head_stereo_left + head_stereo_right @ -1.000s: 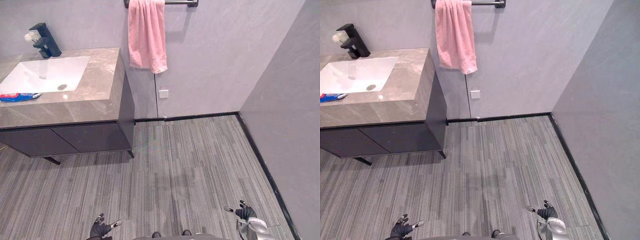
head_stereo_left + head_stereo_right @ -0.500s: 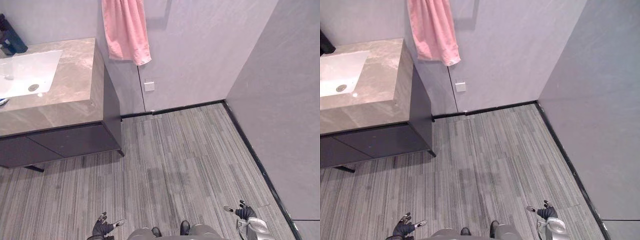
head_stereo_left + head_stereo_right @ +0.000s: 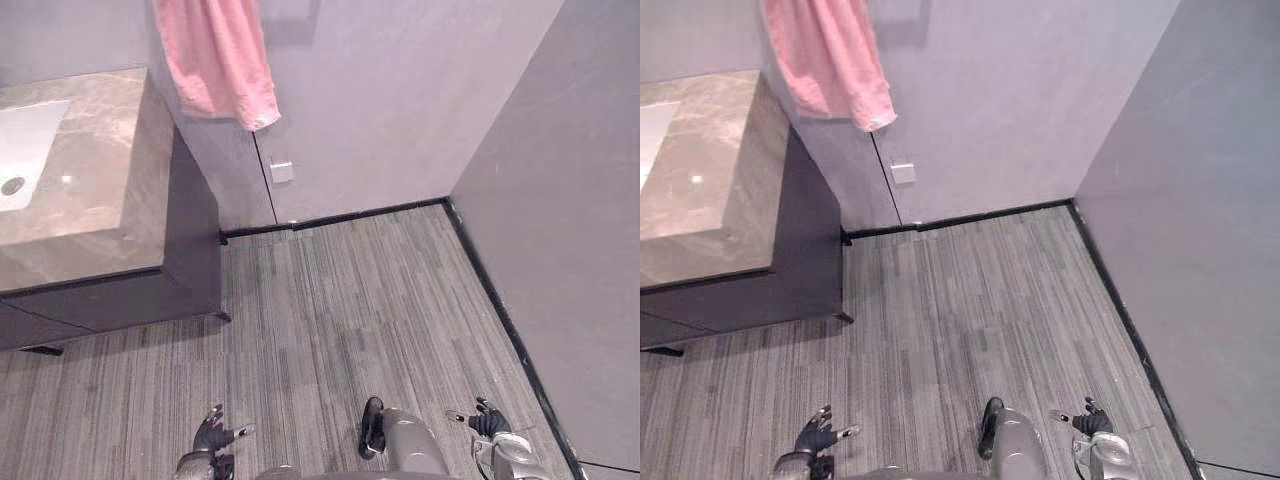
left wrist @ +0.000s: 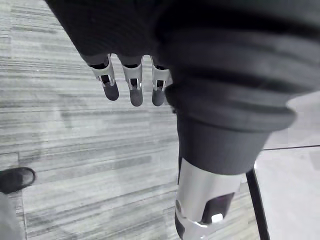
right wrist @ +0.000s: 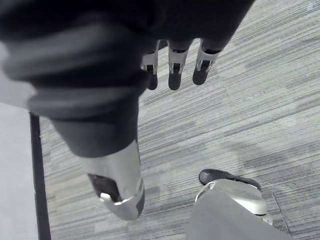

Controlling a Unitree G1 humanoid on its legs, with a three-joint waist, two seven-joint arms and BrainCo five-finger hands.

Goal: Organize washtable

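- Washtable (image 3: 90,200) stands at the far left of the floor (image 3: 330,300), its back against the rear wall: a brown-grey stone top over a dark cabinet front.
- White sink (image 3: 25,150) is sunk into the top toward its left side and is cut off by the edge of the head views.
- Pink towel (image 3: 215,60) hangs on the rear wall just past the washtable's right rear corner, with its lower hem below the level of the top.
- Small white wall plate (image 3: 282,172) sits on the same wall, below and right of the towel, above the black skirting (image 3: 340,215).
- Left hand (image 3: 213,435) hangs low at the near edge of the floor. Its fingers (image 4: 131,82) are straight and a little apart, with striped floor past them.
- Right hand (image 3: 487,424) hangs low near the floor's near right corner, by the side wall. Its fingers (image 5: 173,67) are likewise straight and slightly spread over the floor.
- The washtable lies well apart from both sets of fingers, ahead and off to the left; the left hand is the nearer of the two, and neither touches it.
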